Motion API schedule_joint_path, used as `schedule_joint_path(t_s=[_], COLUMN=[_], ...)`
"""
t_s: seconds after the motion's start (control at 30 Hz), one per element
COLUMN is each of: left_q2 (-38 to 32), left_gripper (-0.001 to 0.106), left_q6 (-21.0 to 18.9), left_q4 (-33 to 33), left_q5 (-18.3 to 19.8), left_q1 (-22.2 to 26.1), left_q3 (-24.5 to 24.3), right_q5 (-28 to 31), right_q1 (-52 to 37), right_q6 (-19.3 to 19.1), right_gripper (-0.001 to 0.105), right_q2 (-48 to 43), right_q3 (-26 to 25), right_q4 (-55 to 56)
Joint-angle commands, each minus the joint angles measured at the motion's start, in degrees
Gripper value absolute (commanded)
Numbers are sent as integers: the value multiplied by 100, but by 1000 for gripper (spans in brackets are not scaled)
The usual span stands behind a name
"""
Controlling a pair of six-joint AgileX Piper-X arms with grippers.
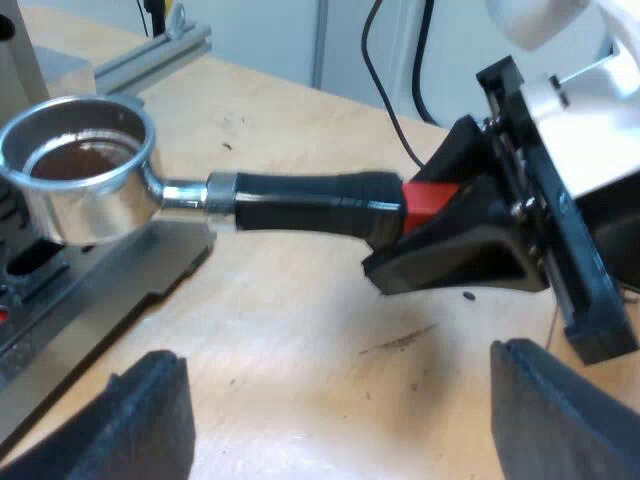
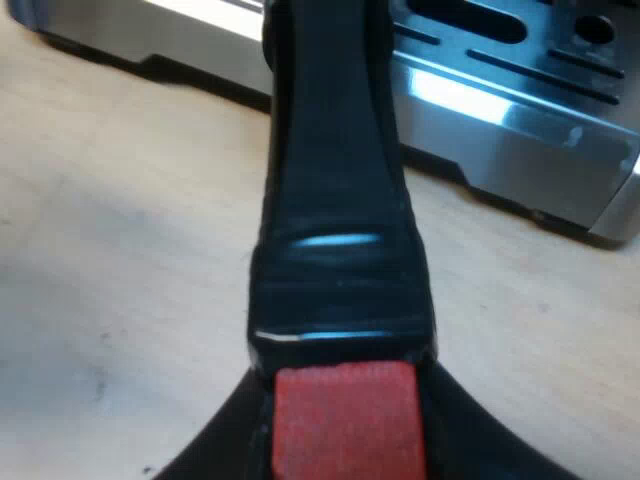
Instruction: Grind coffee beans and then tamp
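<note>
The espresso machine [image 1: 70, 300] stands on a pale wooden counter [image 1: 300, 330], with its steel base and slotted drip tray [image 2: 500, 30] closest. Over the edge of that base is the metal holder [image 1: 90, 205], basket up with brown grounds [image 1: 80, 160] inside and its dark handle [image 1: 300, 200] pointing away from the machine. The right end effector [image 1: 425, 215] pinches the handle's red end. The left end effector [image 1: 340, 410] hovers farther from the machine, fingers spread, holding nothing. Grinding looks done, so tamping seems next: keep the basket level, brace it on something firm, and press straight down, evenly. No brand, label or writing can be read.
</note>
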Motion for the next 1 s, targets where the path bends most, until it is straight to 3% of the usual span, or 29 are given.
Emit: schedule_joint_path(t_s=[0.03, 0.17, 0.27, 0.5, 0.7, 1.0], left_q2=[-73, -167, -203, -201, -201, -160], left_gripper=[65, 65, 65, 65, 65, 65], left_q6=[-25, -10, -10, 143, 141, 141], left_q4=[362, 788, 1166, 1613, 1626, 1586], left_q5=[18, -189, -456, -1380, -1395, -1428], left_q1=[-26, -26, -26, -26, -26, -26], left_q3=[-195, -367, -494, -540, -519, -456], right_q5=[144, 67, -204, -1156, -1257, -2028], right_q1=[5, 5, 5, -14, -34, -649], right_q6=[-62, -276, -787, -1532, -2085, -2120], right_gripper=[0, 0, 0, 0, 0, 0], right_q2=[-254, -457, -699, -902, -902, -902], right_q3=[53, 195, 422, 874, 1156, 1516], right_q4=[-21, -17, -74, -750, -1377, -1742])
